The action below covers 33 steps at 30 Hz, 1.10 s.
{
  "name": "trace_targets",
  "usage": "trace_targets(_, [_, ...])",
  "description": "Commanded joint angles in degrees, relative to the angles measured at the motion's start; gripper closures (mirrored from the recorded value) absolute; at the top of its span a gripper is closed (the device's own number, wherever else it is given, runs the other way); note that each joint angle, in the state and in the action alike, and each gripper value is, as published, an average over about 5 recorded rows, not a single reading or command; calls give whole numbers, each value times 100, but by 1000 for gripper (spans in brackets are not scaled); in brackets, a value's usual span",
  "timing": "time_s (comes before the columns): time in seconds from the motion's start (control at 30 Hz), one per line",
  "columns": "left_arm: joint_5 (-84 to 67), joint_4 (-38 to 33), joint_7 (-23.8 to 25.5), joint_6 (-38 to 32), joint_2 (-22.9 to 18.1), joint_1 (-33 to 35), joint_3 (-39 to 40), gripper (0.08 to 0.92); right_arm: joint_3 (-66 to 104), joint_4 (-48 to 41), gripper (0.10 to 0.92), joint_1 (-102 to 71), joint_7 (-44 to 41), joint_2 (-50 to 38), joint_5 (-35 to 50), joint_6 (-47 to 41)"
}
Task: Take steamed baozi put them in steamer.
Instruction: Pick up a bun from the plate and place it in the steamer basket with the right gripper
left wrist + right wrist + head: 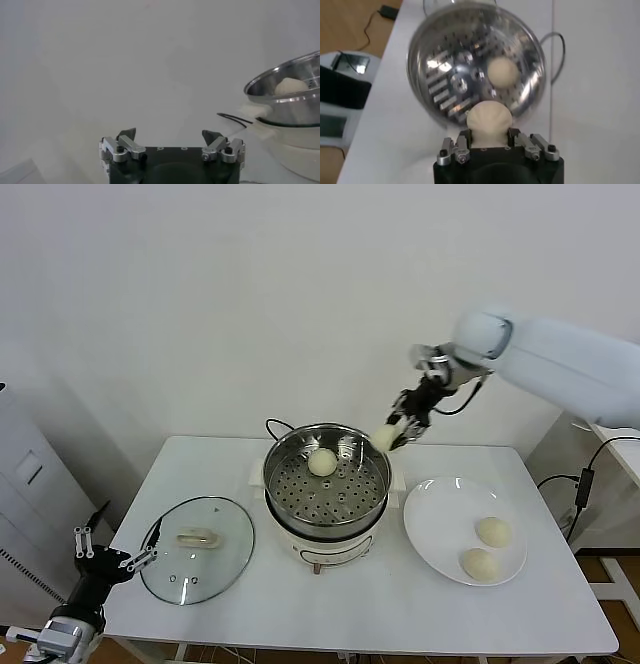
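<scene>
Steamer (325, 484) holds one baozi (322, 462); the right gripper (392, 438) clamps a second bun (383, 438) at its rim, two (493, 531) wait on the plate (430, 534) beside it; left gripper (115, 559) idles wide.

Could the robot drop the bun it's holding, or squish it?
Maybe. The right gripper holds one cream-white round bun above the far right rim of the shiny steel steamer basket, not over its middle. Let go there, it might hit the rim and roll onto the white table. It could also land on the bun already inside. The fingers pinch soft dough, so it might dent.
</scene>
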Motion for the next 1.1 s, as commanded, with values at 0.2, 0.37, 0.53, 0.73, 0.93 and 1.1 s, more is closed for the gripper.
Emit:
trace_targets(0.2, [-4, -28, 8, -48, -86, 58, -9, 177, 257, 152, 581, -1029, 1883, 1469, 802, -1489])
trace_targets(0.37, [-9, 2, 8, -64, -90, 51, -15, 177, 297, 0, 578, -1206, 2172, 1635, 756, -1587])
trace_targets(0.53, [-21, -18, 8, -68, -94, 49, -3, 177, 259, -115, 575, -1344, 2355, 1719, 497, -1619])
trace_targets(0.73, [-30, -12, 10, -73, -87, 55, -7, 177, 273, -187, 574, -1418, 2433, 1730, 492, -1608])
trace_targets(0.93, [-21, 0, 15, -86, -107, 53, 18, 177, 277, -106, 496, -1292, 2375, 1657, 397, -1600])
trace_targets(1.1, [-35, -8, 13, -75, -77, 36, 10, 177, 290, 99, 334, -886, 1996, 1311, 265, -1588])
